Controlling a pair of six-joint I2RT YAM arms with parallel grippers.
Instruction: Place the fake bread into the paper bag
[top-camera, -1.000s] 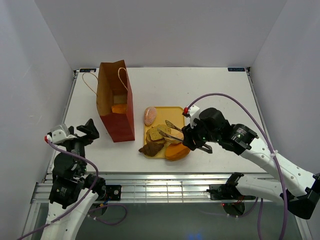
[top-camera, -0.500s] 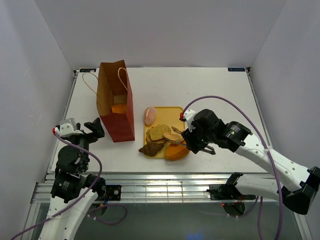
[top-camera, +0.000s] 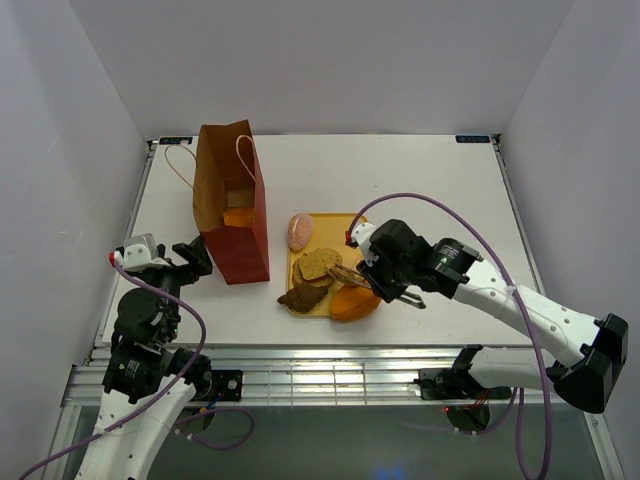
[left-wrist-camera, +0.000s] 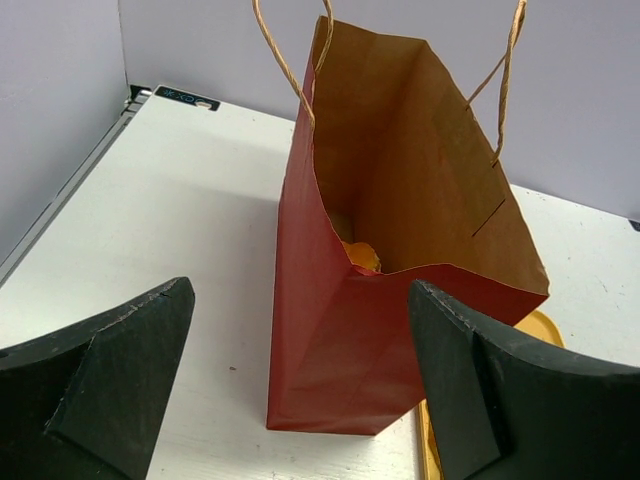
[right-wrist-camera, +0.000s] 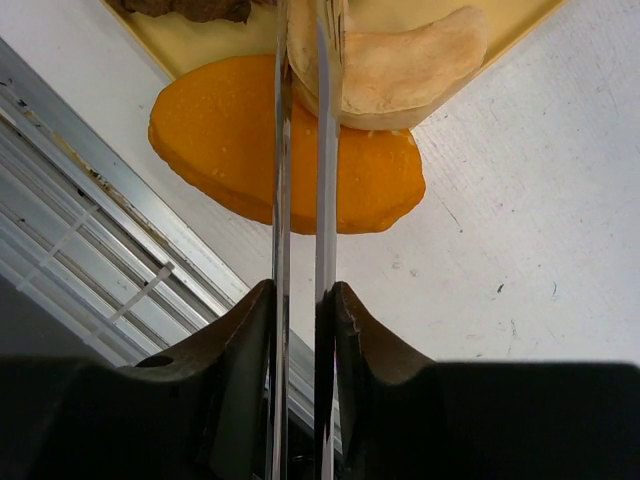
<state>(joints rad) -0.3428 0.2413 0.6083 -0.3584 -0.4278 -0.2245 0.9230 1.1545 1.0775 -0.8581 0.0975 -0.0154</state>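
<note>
The reddish-brown paper bag (top-camera: 232, 210) stands open at the left, with an orange bread piece (top-camera: 238, 217) inside; both also show in the left wrist view, the bag (left-wrist-camera: 400, 270) and the piece (left-wrist-camera: 362, 256). My left gripper (top-camera: 190, 258) is open and empty, close in front of the bag, its jaws wide apart (left-wrist-camera: 300, 385). My right gripper (top-camera: 378, 277) is shut on the silver tongs (right-wrist-camera: 325, 180). The tongs' tips reach a tan roll (right-wrist-camera: 410, 70) on the yellow tray (top-camera: 345, 222). An orange loaf (right-wrist-camera: 290, 150) lies below it at the tray's near edge.
On the tray are also speckled slices (top-camera: 318, 264) and a brown croissant (top-camera: 303, 296); a pink oval roll (top-camera: 300, 231) sits at its far left corner. The table's metal front rail (right-wrist-camera: 90, 240) runs just in front of the loaf. The bag's cord handles (left-wrist-camera: 285, 60) stick up.
My right gripper has moved down with the tongs, bringing their tips onto the tan roll. My left gripper has moved slightly right, closer to the bag.
</note>
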